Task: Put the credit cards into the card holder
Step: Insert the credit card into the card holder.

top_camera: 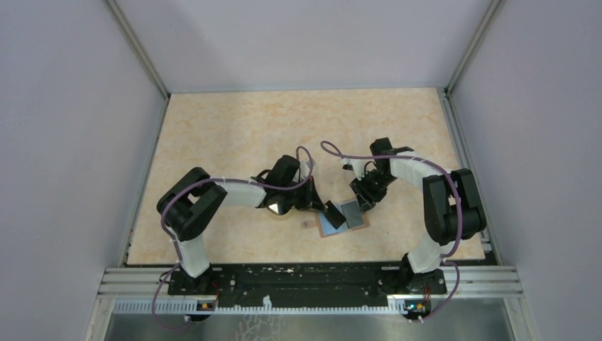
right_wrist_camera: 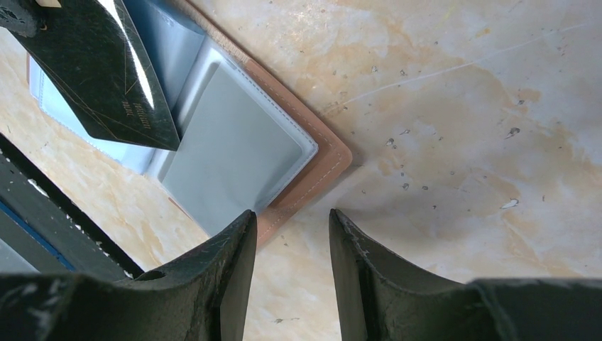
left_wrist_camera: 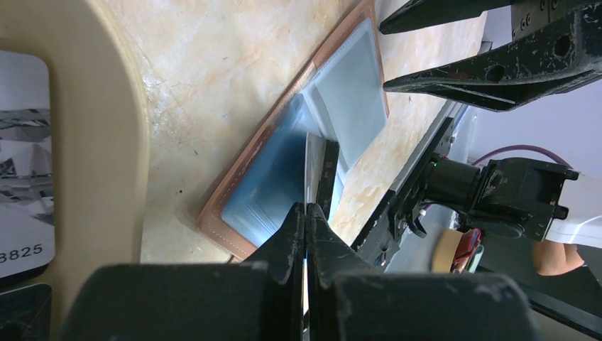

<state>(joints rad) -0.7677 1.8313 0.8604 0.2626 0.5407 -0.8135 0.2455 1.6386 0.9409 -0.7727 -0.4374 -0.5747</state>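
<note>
1. The card holder point(right_wrist_camera: 234, 149) lies open on the counter point(right_wrist_camera: 461, 106), blue inside up, close to the near edge and right of centre, between the two arms.
2. None of its pockets shows a card seated, so I judge the task to be at its first insertion.
3. One black credit card point(right_wrist_camera: 106, 71) hangs tilted over the holder's left half with its lower edge close to the pockets. No view settles whether it has entered a slot.
4. The left gripper point(left_wrist_camera: 307, 213) is clamped on that card's upper edge.
5. The right gripper point(right_wrist_camera: 291, 227) has its jaws apart with nothing between them. It is at the holder's right corner, and I cannot tell whether it touches.
6. Left to do: seat this card, then the remaining cards point(left_wrist_camera: 21, 185), at least two.
7. Only the left wrist view shows those cards, lying in a tan-rimmed dish point(left_wrist_camera: 106, 142) just left of the holder. The top view hides them under the left arm.
8. The right wrist view shows the card's face and the holder's stitched brown corner.
</note>
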